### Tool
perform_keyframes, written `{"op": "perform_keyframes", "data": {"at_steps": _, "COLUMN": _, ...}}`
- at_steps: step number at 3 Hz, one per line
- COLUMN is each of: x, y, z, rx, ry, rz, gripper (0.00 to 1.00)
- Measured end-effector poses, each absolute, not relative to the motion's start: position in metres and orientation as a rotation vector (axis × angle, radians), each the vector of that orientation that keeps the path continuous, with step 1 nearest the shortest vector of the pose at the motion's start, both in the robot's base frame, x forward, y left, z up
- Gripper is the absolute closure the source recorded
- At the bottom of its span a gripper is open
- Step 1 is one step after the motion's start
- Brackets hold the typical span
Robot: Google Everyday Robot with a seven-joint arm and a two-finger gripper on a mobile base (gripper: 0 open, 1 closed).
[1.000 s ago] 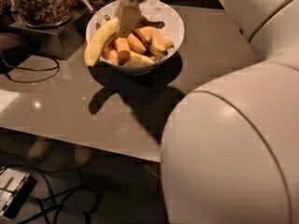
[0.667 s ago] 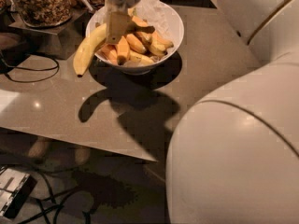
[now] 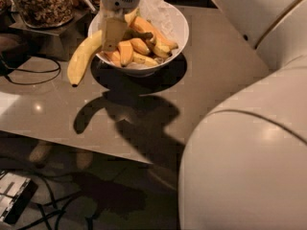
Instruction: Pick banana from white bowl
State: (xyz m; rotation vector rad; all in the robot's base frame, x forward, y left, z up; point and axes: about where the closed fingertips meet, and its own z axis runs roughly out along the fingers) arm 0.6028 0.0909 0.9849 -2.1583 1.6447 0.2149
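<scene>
The long yellow banana (image 3: pixel 82 56) with a dark tip hangs out over the left rim of the white bowl (image 3: pixel 180 25), its tip above the table. My gripper (image 3: pixel 115 32) comes down from the top of the view over the bowl's left side and is shut on the banana's upper part. Several short orange-yellow bananas (image 3: pixel 139 44) lie in the bowl on crumpled white paper (image 3: pixel 163 8). The banana's upper end sticks out to the right of the gripper.
A glass jar of brown nuts (image 3: pixel 43 4) stands at the back left on a dark stand. A black cable (image 3: pixel 29 75) loops on the table's left. My own white arm (image 3: pixel 249 152) fills the right side. The table's front edge (image 3: pixel 96 145) runs below, with the floor and cables beyond.
The gripper has moved left with the banana in it. The banana has swung out of the bowl, over its left rim, above the table.
</scene>
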Motion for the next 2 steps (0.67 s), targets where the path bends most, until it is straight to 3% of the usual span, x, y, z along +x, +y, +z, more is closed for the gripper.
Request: {"op": "perform_keyframes", "data": {"at_steps": 2, "x": 0.5771, "y": 0.1077, "z": 0.9852, "rx": -2.201, "ry": 1.581, "rz": 0.271, "gripper": 1.0}}
